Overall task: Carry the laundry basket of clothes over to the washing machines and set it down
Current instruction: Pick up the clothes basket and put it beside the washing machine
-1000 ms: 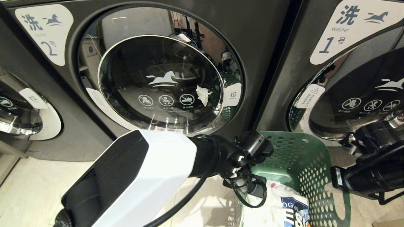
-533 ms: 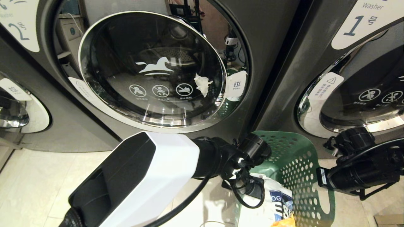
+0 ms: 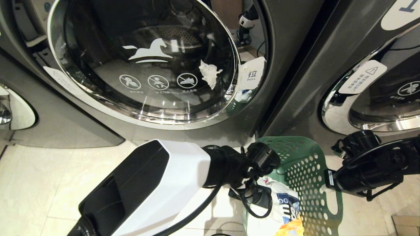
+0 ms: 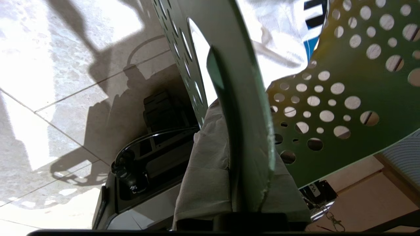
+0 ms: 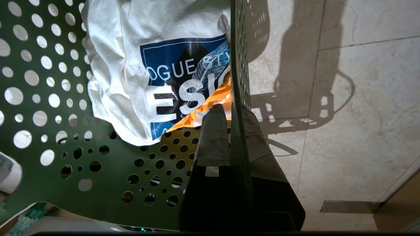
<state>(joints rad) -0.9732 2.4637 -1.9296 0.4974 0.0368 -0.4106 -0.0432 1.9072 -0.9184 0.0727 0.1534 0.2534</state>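
The dark green perforated laundry basket [image 3: 305, 170] hangs just in front of the washing machines, below the gap between the big round door [image 3: 147, 62] and the machine on the right [image 3: 374, 95]. The clothes [image 3: 282, 209] lie inside it: a white garment with blue-black print [image 5: 131, 65] over an orange one [image 5: 200, 113]. My left gripper [image 4: 242, 137] is shut on the basket's left rim [image 4: 328, 98], one padded finger on each side of the wall. On the opposite rim [image 5: 65, 98], my right gripper [image 5: 233, 111] is shut the same way. The basket's base is out of view.
Pale floor tiles [image 3: 49, 183] spread below and to the left. A third machine's door [image 3: 13, 111] shows at the left edge. A white scrap [image 3: 210, 73] sticks to the middle door's glass. A brown box corner [image 3: 407, 226] lies at lower right.
The whole head view has dipped, so the machines slide up the picture and more floor shows. Both grippers keep their hold on the basket, and the orange garment has come into sight.
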